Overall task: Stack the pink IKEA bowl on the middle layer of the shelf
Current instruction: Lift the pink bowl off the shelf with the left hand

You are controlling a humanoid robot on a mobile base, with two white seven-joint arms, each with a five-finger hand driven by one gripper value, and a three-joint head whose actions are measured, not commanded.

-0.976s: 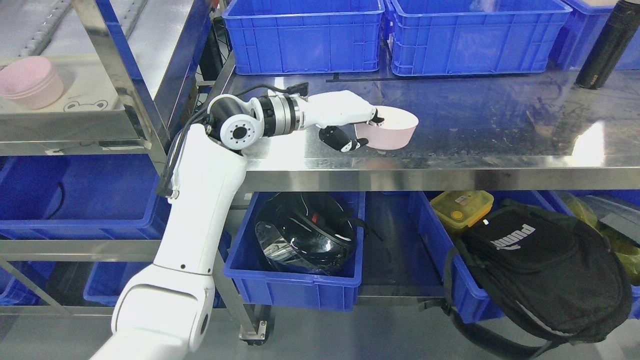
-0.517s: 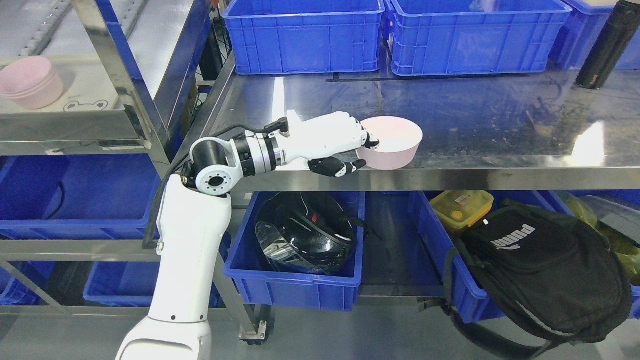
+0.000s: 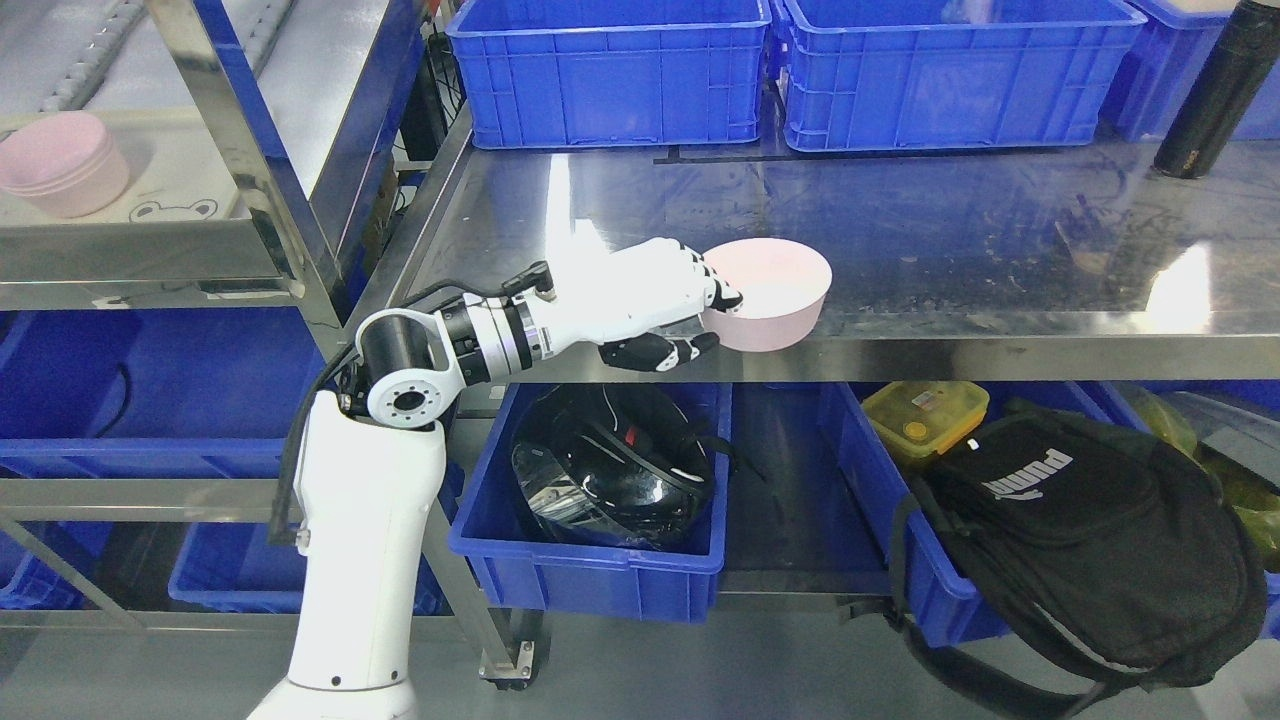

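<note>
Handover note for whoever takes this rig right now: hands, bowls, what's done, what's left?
Left hand: shut on the pink bowl, fingers over its left rim, at the front edge of the steel table.
Right hand: not in view.
Stack of pink bowls sits on the shelf at far left.
Done: bowl grasped.
Left: carry it left to the shelf, set it on the stack, release.

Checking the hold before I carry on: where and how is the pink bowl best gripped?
Grip the pink bowl by its left rim and wall, coming from the left, as the left robot hand does now: fingers over the rim, thumb under the wall. The bowl is upright with its mouth open, so the thin rim offers a pinch, and that side faces the arm.
</note>
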